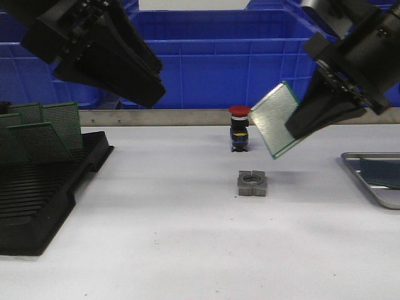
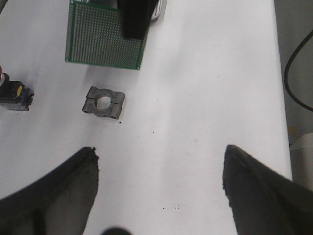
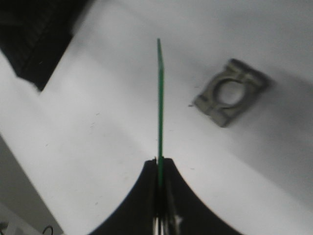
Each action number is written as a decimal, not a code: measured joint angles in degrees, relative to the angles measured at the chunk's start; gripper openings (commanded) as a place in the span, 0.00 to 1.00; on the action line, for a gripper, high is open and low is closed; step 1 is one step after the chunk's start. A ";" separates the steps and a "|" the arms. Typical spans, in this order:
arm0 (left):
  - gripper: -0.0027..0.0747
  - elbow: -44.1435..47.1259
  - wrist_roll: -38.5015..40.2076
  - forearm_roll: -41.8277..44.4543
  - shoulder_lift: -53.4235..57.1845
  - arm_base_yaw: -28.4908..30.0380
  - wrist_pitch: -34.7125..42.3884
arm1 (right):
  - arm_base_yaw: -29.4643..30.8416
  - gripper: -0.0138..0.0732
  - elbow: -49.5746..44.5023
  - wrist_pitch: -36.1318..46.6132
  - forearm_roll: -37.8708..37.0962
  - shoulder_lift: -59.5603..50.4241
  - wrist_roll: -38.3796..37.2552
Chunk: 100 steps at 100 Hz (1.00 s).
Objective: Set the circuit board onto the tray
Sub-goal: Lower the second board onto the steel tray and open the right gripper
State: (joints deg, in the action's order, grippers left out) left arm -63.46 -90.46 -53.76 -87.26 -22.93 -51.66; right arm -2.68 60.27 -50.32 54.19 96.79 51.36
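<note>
My right gripper [image 1: 299,130] is shut on the edge of a green perforated circuit board [image 1: 274,119] and holds it tilted in the air, above the table to the right of centre. In the right wrist view the board [image 3: 159,98] shows edge-on, pinched between the closed fingers [image 3: 146,196]. The left wrist view shows the board's face [image 2: 98,39]. The grey metal tray [image 1: 369,187] lies at the right edge of the table, below and to the right of the board, with a dark board [image 1: 382,172] in it. My left gripper [image 2: 161,161] is open and empty, high over the left of the table [image 1: 147,94].
A grey metal clamp block [image 1: 252,183] lies at mid-table, and it shows in both wrist views [image 2: 103,103] [image 3: 230,93]. A red-capped push button [image 1: 239,128] stands behind it. A black slotted rack [image 1: 44,187] with green boards [image 1: 44,125] is at the left. Blue crates [image 1: 219,56] line the back.
</note>
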 measured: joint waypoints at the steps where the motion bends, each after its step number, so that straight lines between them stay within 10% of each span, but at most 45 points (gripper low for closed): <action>1: 0.68 0.00 0.00 0.00 0.00 0.00 0.09 | 0.76 0.08 0.00 0.16 0.00 0.11 -0.19; 65: 0.68 0.00 0.00 -0.03 0.00 0.00 0.80 | 24.01 0.10 0.00 1.67 -3.24 6.14 -2.90; 90: 0.68 0.00 0.00 -0.03 0.00 0.00 0.84 | 24.62 0.71 0.00 1.80 -7.34 6.14 -2.90; 100: 0.68 0.00 0.00 -0.03 0.00 0.00 0.84 | 24.62 0.76 0.00 2.69 -8.05 6.14 -2.90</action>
State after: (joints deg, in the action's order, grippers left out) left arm -63.46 -90.46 -53.79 -87.26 -22.93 -50.82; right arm 21.94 60.27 -47.63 46.13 102.93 48.46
